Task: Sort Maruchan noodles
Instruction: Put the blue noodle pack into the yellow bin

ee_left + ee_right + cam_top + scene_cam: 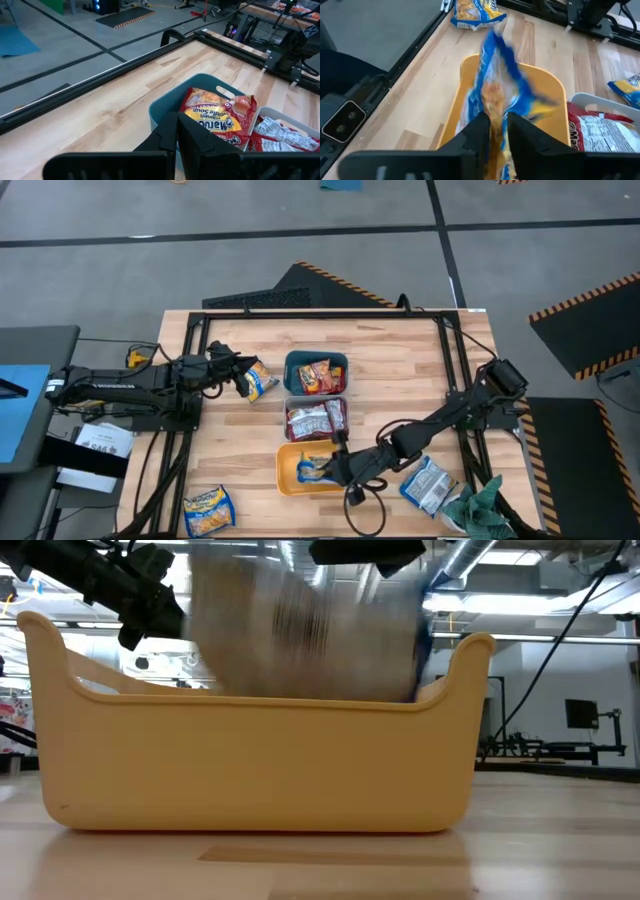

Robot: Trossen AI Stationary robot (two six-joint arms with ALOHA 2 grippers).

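Note:
My right gripper (497,125) is letting go of a yellow-and-blue noodle packet (497,65) over the orange bin (285,470). In the low view this packet (300,630) shows blurred above the bin's wall (250,760). My left gripper (177,132) hovers shut by the teal bin (165,105), which holds red-orange packets (215,117). A yellow packet (258,380) lies right beside its fingers in the high view and is hidden in the left wrist view. The white bin (316,420) holds silver-white packets. Another yellow packet (208,508) lies on the table near its near edge. My right gripper opens its two fingers at one end (495,107) of the yellow-and-blue packet, slanting down from above. The packet drops from the fingers into the orange bin, and its lower part is hidden behind the bin's wall (250,760). My left gripper: it does not touch the yellow packet (258,380).
A pale packet with blue print (428,485) lies on the table to the right of the orange bin, next to the green rag (485,505) at the near right corner. A black frame (320,315) runs round the tabletop. Bare wood shows between the bins and the left arm.

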